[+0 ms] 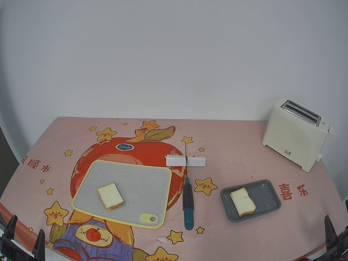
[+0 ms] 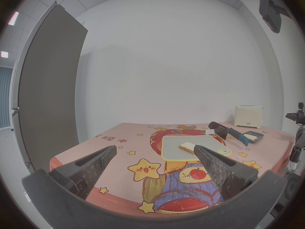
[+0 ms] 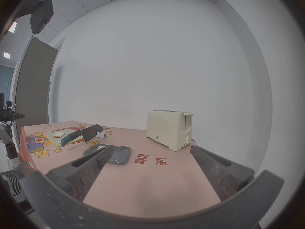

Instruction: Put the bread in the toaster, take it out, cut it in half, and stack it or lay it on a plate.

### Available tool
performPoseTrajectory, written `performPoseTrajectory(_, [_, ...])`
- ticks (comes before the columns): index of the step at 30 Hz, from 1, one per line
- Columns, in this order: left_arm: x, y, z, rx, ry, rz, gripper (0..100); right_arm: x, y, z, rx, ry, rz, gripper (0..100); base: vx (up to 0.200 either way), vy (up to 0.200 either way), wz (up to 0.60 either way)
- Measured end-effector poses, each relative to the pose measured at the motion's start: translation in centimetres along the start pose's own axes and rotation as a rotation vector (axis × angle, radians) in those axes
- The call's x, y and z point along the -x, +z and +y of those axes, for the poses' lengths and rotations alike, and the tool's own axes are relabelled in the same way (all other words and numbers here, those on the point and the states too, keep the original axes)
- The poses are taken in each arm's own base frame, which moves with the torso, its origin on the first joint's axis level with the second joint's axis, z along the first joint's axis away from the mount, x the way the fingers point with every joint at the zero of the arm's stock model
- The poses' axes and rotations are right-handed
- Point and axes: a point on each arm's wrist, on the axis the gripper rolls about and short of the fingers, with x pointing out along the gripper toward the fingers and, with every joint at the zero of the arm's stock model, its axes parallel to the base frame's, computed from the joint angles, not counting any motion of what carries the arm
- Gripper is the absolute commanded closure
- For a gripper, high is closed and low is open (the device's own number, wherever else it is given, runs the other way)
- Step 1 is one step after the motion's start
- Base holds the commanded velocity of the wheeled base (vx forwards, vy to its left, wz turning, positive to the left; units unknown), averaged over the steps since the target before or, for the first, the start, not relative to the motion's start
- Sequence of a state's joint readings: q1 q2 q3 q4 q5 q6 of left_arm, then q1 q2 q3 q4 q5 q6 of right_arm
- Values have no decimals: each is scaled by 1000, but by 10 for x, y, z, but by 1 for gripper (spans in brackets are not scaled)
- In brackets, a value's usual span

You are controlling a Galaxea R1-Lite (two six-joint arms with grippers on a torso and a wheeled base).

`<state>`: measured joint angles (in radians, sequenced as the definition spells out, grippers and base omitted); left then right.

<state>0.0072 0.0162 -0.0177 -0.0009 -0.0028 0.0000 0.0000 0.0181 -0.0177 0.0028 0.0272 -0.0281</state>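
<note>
Over on cutting board (image 1: 145, 189), pinch bread half (image 1: 110, 196) gently with spread left claw (image 2: 154, 150); lay beside other half (image 1: 242, 201) on plate (image 1: 268, 194); keep spread right claw (image 3: 152, 150) clear.

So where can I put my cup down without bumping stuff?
Bare table lies between the white knife rest and the toaster, and along the back edge behind the cutting board. The board's right half is free too. It's tight between board and tray, where the knife sits.
</note>
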Motion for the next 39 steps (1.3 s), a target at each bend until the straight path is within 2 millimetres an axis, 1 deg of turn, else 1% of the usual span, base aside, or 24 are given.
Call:
performPoseTrajectory(28, [0, 1, 0, 21, 10, -14, 0, 0, 0, 0, 0, 0, -1, 0, 0, 0, 0])
performPoseTrajectory(33, [1, 12, 1, 31, 16, -116, 0, 0, 0, 0, 0, 0, -1, 0, 0, 0, 0])
performPoseTrajectory(34, [2, 19, 1, 33, 17, -184, 0, 0, 0, 0, 1, 0, -1, 0, 0, 0, 0])
performPoseTrajectory(35, [2, 22, 1, 35, 18, -212, 0, 0, 0, 0, 1, 0, -2, 0, 0, 0, 0])
performPoseTrajectory(39, [3, 24, 1, 38, 19, -232, 0, 0, 0, 0, 1, 0, -1, 0, 0, 0, 0])
